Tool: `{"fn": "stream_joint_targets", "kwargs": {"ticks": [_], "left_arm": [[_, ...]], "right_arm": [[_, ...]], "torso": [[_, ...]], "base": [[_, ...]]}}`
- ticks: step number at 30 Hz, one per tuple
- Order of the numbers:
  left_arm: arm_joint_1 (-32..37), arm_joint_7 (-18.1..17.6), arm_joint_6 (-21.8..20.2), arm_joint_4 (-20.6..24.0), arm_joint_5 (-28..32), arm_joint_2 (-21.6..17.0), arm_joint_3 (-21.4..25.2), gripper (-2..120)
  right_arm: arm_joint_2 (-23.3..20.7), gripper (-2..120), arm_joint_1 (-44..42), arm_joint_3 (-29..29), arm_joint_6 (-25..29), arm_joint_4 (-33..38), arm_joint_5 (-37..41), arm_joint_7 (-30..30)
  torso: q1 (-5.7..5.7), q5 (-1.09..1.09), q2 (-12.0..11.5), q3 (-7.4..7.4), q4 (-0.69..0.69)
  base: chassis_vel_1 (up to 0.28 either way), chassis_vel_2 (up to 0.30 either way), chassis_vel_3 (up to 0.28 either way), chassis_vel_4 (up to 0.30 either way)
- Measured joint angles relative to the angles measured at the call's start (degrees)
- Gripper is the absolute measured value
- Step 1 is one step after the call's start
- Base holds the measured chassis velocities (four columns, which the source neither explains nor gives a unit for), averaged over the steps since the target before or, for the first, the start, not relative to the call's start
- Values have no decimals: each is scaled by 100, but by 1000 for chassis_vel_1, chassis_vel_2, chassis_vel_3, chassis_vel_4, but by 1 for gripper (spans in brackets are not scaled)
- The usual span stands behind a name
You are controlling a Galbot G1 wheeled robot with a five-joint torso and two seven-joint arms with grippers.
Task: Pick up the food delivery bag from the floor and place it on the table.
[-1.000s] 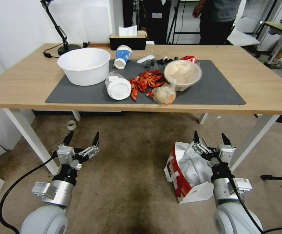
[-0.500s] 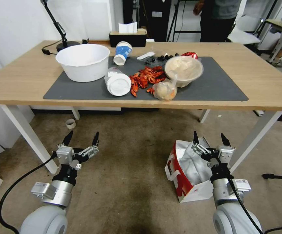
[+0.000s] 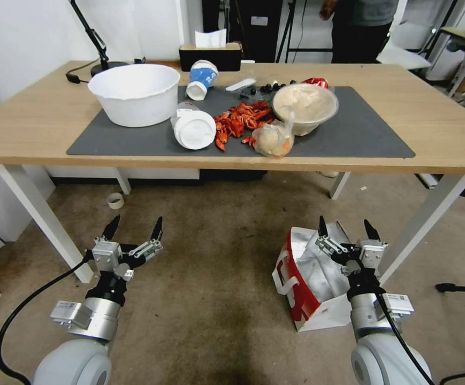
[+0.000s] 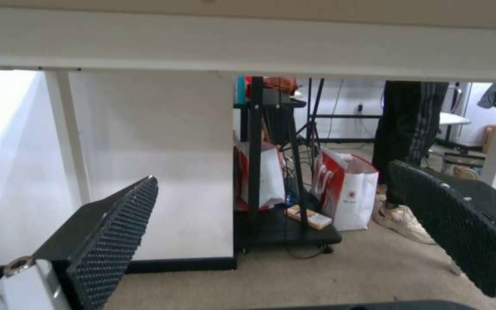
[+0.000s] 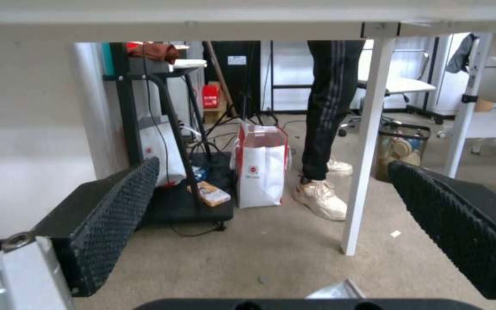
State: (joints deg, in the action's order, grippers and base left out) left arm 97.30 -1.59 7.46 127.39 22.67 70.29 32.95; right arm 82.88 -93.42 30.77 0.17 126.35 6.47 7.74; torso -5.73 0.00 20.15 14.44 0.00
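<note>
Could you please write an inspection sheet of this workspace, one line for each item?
Surface: light-wood table with a dark grey mat.
Job's things: food delivery bag stands open on the carpet, near the table's front right leg.
Clutter: white bowl, tipped cups, red crayfish shells, covered food bowl, knotted plastic food bag, tissue box, tape roll on the floor.
Grippers: left gripper over bare carpet, jaws open; right gripper above the bag's mouth, jaws open, not touching it.
Cables: black cable along the left arm; lamp cord on the table.
Surroundings: a person stands behind the table; second desk at far right.
</note>
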Motion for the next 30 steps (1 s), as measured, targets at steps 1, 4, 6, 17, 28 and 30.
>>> {"fn": "stream_joint_targets", "kwargs": {"ticks": [1, 4, 6, 17, 28, 30], "left_arm": [[3, 4, 3, -4, -1, 0, 0, 100], [7, 6, 12, -7, -1, 0, 0, 100], [7, 6, 14, -7, -1, 1, 0, 100], [-2, 10, 23, -41, 4, 12, -12, 100], [28, 15, 53, -43, 4, -5, -1, 100], [25, 20, 63, -54, 3, -8, -8, 100]], "right_arm": [[-1, 100, 2, 0, -1, -2, 1, 0], [-1, 100, 7, 0, -5, -4, 2, 0], [-1, 100, 7, 0, -6, -4, 2, 0], [-4, 100, 13, 8, -23, -4, 4, 1], [18, 100, 34, 4, -27, -8, 5, 1], [24, 100, 32, 5, -27, -8, 5, 1]], "torso": [[13, 0, -40, -28, 0], [36, 0, -104, -70, 0], [44, 0, -126, -84, 0], [117, 1, -373, -259, 0], [176, 0, -617, -443, 0], [200, 0, -696, -498, 0]], "base": [[0, 0, 0, 0], [0, 0, 0, 0], [0, 0, 0, 0], [0, 0, 0, 0], [0, 0, 0, 0], [0, 0, 0, 0]]}}
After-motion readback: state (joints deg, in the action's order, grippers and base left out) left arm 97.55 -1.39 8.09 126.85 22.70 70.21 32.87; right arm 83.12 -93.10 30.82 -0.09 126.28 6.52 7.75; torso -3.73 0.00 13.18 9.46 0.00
